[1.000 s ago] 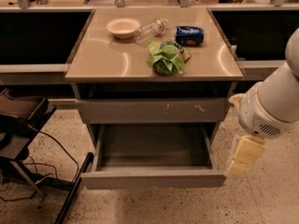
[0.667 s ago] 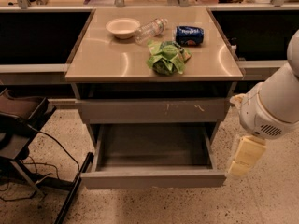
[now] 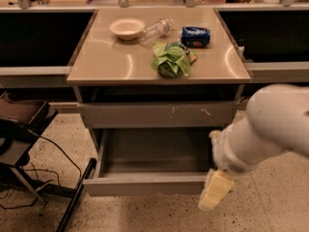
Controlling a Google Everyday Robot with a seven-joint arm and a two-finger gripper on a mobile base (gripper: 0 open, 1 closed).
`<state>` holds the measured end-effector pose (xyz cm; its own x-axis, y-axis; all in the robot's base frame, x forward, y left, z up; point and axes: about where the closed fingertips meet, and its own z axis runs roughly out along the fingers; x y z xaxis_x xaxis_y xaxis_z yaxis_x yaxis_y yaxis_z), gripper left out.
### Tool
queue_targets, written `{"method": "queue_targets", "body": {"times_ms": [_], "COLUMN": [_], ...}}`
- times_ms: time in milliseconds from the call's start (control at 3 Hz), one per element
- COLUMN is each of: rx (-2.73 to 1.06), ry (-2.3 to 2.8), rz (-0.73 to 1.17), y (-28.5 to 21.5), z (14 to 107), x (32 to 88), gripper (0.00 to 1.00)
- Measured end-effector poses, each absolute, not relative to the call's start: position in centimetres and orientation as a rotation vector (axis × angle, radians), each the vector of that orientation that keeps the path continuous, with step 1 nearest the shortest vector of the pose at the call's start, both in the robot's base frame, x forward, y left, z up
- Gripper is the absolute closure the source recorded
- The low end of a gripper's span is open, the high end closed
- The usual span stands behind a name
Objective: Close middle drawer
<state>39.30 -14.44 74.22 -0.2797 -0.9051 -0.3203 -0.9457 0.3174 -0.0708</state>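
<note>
The middle drawer point(image 3: 145, 183) is pulled far out of the cabinet, and its grey box interior point(image 3: 154, 151) is empty. Its plain flat front faces me, low in the camera view. Above it is a shut grey drawer front with pale orange scratch marks point(image 3: 159, 114). My gripper point(image 3: 215, 191), pale yellow, hangs from the white arm point(image 3: 270, 124) at the right end of the open drawer's front, at or just in front of its right corner. I cannot tell whether it touches the front.
On the tan countertop point(image 3: 106, 62) lie a white bowl point(image 3: 126, 28), a clear plastic bottle point(image 3: 155, 30), a blue can point(image 3: 195, 36) and a green bag point(image 3: 170, 59). A dark chair point(image 3: 19, 124) with cables stands at left. A black bar point(image 3: 75, 197) lies by the drawer's left corner.
The arm has swung left and down, bringing my gripper from beside the cabinet's right side to the right end of the open drawer's front. The drawer stays open.
</note>
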Motion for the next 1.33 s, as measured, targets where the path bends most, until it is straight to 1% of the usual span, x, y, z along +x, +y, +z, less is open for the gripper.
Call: {"method": "queue_targets", "body": {"times_ms": [333,667,1000,1333], "rx": [-1.687,-1.660,-1.579,-1.502], "ry": [2.344,2.387,2.395,2.424], "rz": [0.373,0.539,0.637,0.700], "y": [-10.0,-6.9,-4.6,-3.7], "z": [63.2,54.0,47.6,42.8], "x": [36.4,33.7,34.2,36.7], "gripper": [0.00,0.00,0.00,0.00]}}
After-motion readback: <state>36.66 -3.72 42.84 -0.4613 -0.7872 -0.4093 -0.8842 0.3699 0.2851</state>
